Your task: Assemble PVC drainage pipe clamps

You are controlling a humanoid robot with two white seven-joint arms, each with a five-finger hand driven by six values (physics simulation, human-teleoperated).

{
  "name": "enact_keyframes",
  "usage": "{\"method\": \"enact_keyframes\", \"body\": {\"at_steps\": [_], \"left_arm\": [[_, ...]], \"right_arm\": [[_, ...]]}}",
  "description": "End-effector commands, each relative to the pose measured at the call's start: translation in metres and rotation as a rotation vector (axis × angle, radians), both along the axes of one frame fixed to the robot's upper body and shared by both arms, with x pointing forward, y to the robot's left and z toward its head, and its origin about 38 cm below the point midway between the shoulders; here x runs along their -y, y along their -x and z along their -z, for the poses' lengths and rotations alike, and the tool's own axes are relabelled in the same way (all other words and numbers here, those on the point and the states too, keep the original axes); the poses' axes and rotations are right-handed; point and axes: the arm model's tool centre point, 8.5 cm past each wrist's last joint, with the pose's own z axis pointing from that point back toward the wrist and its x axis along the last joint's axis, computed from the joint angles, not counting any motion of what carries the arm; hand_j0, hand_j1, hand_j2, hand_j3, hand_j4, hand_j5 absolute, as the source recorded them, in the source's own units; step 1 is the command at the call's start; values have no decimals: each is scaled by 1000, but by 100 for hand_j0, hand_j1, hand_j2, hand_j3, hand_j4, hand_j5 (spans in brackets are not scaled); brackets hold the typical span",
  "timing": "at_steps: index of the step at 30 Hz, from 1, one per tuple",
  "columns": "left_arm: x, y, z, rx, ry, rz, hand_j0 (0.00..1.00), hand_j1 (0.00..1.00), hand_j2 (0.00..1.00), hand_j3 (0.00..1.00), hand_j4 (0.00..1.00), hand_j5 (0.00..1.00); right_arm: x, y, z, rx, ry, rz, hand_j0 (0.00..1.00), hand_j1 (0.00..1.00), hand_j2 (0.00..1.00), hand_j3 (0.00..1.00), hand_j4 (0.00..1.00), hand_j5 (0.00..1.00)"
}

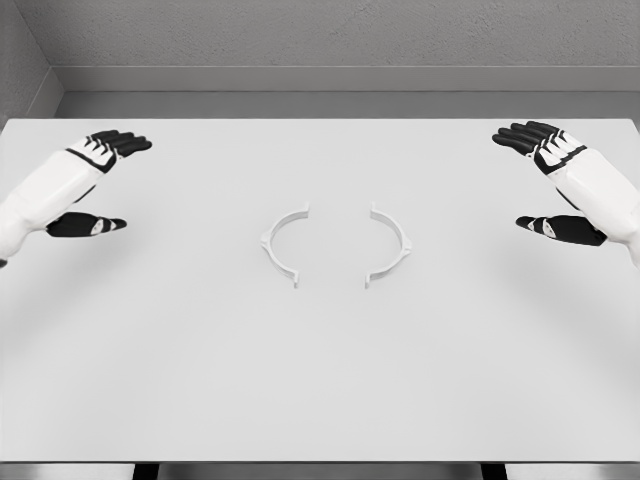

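Clamp halves (286, 245) (388, 245) lie apart on table (320, 380); both hands' fingers (118, 143) (524, 133) spread, holding nothing.

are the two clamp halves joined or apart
Apart. The left clamp half and right clamp half lie flat on the table, open sides facing, bare table between their ends.

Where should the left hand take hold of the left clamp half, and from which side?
Best guess: the left hand, now open, should come from the outer left and pinch the left clamp half at mid-arc. It lies flat on the table, bulging left with both end tabs facing the right clamp half, so this leaves the mating ends free.
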Motion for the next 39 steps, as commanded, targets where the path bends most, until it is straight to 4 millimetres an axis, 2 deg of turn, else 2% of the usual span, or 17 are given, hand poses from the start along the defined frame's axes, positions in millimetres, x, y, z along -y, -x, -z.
{"method": "enact_keyframes", "body": {"at_steps": [1,4,5,7,8,12,15,19,22,25,30,33,39], "left_arm": [[1,0,1,-3,8,3,100,100,100,100,100,100],[2,0,0,-1,11,3,100,100,100,100,100,100],[8,-1,4,-3,30,9,100,100,100,100,100,100],[27,-4,14,-4,77,26,100,100,100,100,100,100],[35,-8,13,11,65,32,100,100,100,100,100,100],[54,-21,22,15,45,45,100,100,100,100,100,100],[63,-29,26,2,42,59,100,100,100,100,100,100],[74,-38,34,-25,40,74,100,100,100,100,100,100],[84,-40,37,-26,23,94,100,100,100,100,100,100],[92,-43,42,-39,23,108,100,100,100,100,100,100],[104,-49,49,-62,20,124,100,100,100,100,100,100],[105,-52,49,-65,15,126,100,100,100,100,100,100],[119,-57,58,-90,13,143,100,100,100,100,100,100]], "right_arm": [[2,-1,2,-6,-9,5,100,100,100,100,100,100],[-4,-2,6,-15,-20,-4,100,100,100,100,100,100],[-21,-10,3,3,-31,-38,100,100,100,100,100,100],[-56,-30,6,21,96,-83,100,100,100,100,100,100],[-70,-37,16,-5,104,-84,100,100,100,100,100,100],[-90,-46,36,-61,76,-52,100,100,100,100,100,100],[-91,-58,49,-91,90,9,100,100,100,100,100,100],[-89,-58,55,-109,90,25,100,100,100,100,100,100],[-88,-52,61,-114,126,26,100,100,100,100,100,100],[-93,-37,51,-79,144,-12,100,100,100,100,100,100],[-92,-33,60,-123,182,-26,100,100,100,100,100,100],[-91,-36,61,-127,188,-14,100,100,100,100,100,100],[-94,-48,79,-185,203,-8,100,100,100,100,100,100]]}}
